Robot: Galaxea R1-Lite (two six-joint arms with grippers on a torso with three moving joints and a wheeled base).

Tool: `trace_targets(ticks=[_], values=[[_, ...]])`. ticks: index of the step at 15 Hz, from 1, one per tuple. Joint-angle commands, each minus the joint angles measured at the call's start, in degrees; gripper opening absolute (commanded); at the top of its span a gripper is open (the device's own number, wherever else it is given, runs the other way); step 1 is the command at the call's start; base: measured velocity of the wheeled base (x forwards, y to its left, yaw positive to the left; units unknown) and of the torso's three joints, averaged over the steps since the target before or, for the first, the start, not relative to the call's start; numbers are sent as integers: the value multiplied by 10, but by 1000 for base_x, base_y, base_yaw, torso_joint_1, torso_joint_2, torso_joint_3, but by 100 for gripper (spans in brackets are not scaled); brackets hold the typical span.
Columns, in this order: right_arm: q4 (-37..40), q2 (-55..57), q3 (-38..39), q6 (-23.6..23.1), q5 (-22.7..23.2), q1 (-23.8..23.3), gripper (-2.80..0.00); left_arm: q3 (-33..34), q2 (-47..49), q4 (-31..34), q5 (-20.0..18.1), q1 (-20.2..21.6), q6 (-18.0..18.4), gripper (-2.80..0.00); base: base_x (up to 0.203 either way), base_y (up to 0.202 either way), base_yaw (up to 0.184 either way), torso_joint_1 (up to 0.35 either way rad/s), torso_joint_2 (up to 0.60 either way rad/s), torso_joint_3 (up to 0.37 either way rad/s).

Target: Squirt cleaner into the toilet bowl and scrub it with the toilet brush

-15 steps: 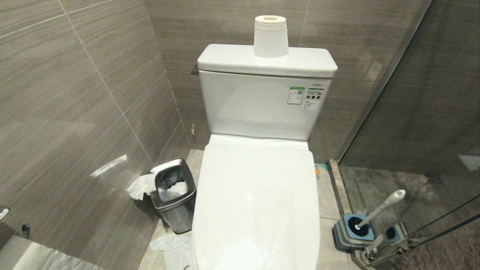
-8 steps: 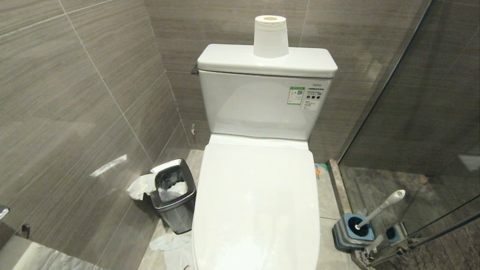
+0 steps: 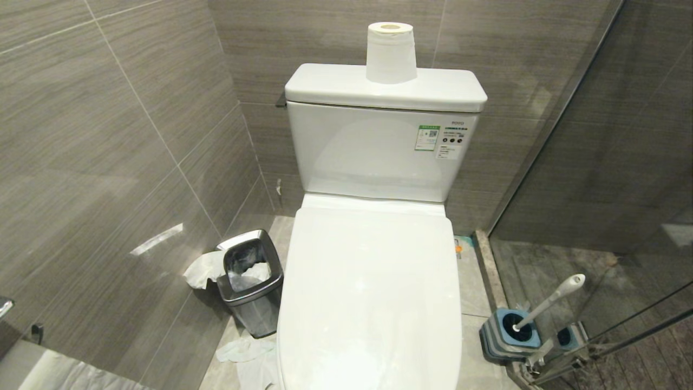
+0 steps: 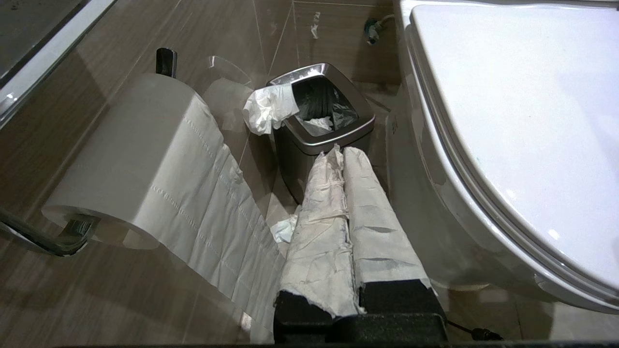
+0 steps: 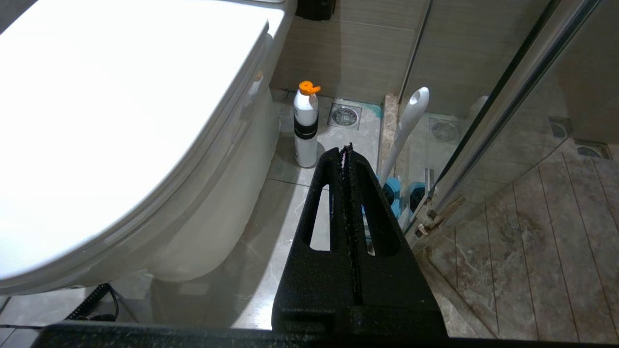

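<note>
The toilet's white lid is down, so the toilet bowl's inside is hidden; its outer wall shows beside my right gripper. The toilet brush leans in its blue-and-grey holder on the floor to the toilet's right, against the glass. No cleaner liquid shows; a white bottle with an orange cap stands on the floor between toilet and brush. My left gripper, fingers wrapped in white paper, is shut and empty, low on the toilet's left. My right gripper is shut and empty, low on its right.
A steel-rimmed waste bin with tissue spilling out stands left of the toilet, with crumpled paper on the floor. A paper roll sits on the cistern. A wall-mounted roll hangs by my left gripper. A glass shower door closes the right side.
</note>
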Motion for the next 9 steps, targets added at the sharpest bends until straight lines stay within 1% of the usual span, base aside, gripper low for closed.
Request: trace_targets(ticks=[1,9], values=[[0,0,0,-1,0,0,-280,1,1,0,0,1,0,-280,0,0,0,0,0,0],[-1,0,0,0,0,0,-280,1,1,0,0,1,0,-280,0,0,0,0,0,0]])
